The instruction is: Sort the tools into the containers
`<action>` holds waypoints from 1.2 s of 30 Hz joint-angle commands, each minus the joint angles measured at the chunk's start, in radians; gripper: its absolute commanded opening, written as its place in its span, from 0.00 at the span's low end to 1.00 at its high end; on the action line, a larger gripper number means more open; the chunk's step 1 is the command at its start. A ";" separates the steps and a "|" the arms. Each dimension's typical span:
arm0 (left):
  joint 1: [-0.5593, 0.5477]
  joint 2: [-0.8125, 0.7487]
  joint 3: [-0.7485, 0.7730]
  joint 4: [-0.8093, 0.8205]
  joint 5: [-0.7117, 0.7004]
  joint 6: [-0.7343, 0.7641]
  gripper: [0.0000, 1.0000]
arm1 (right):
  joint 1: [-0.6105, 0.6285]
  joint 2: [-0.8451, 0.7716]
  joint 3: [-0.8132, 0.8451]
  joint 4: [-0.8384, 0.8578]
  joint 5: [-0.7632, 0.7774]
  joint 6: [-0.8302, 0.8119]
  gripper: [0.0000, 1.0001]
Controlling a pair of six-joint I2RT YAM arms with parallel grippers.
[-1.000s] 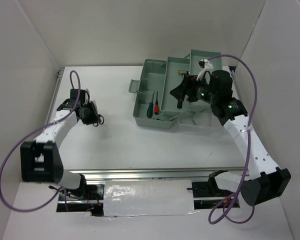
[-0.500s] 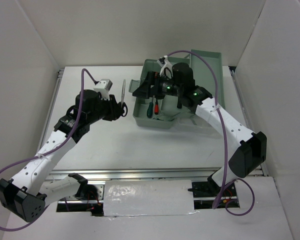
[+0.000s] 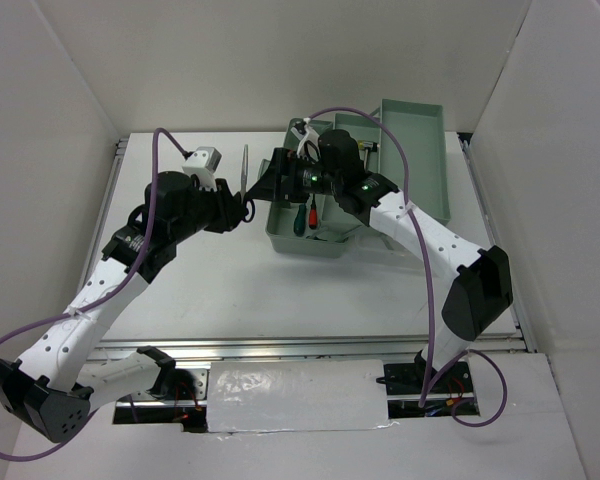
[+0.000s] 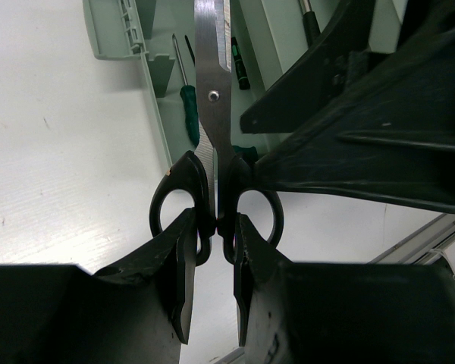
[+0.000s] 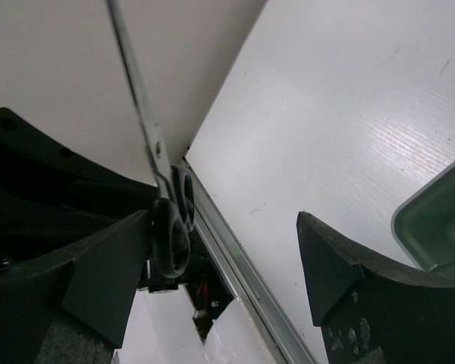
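The scissors are up in the air over the white tabletop, just to the left of the green toolbox. The blades are shut, and they point away from the arms, toward the far wall. The two black handle loops are at the near end.

The left fingers are closed on the scissors. They pinch the black loops from both sides, right where the loops meet. The left arm reaches from the near left corner toward the toolbox.

The right arm bends over the toolbox and reaches to the left, toward the scissors. The right fingers are wide open and hold nothing. In the right wrist view, the scissors hang just beside one finger, on its inner side. I cannot tell if that finger touches them. The other finger is well apart from them.

The toolbox sits on the far right part of the tabletop. It is open, and one long tray is swung out to the right. A green screwdriver and a red screwdriver lie side by side in the near left part of the toolbox, with their handles toward the near wall.
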 commanded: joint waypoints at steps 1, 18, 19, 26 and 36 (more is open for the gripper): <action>0.000 0.008 0.050 0.041 0.005 0.009 0.00 | 0.003 0.031 0.059 0.063 -0.009 0.018 0.85; 0.000 0.008 0.037 0.058 0.025 0.002 0.00 | 0.038 0.090 0.125 0.101 -0.055 -0.003 0.28; 0.000 0.008 0.040 0.059 0.025 0.006 0.00 | 0.046 0.090 0.127 0.103 -0.065 -0.026 0.26; 0.000 0.011 0.060 0.053 0.010 0.025 0.00 | 0.074 0.085 0.145 0.069 -0.053 -0.080 0.00; 0.064 -0.031 0.099 0.024 -0.053 0.089 0.99 | -0.029 -0.025 0.141 -0.037 -0.002 -0.215 0.00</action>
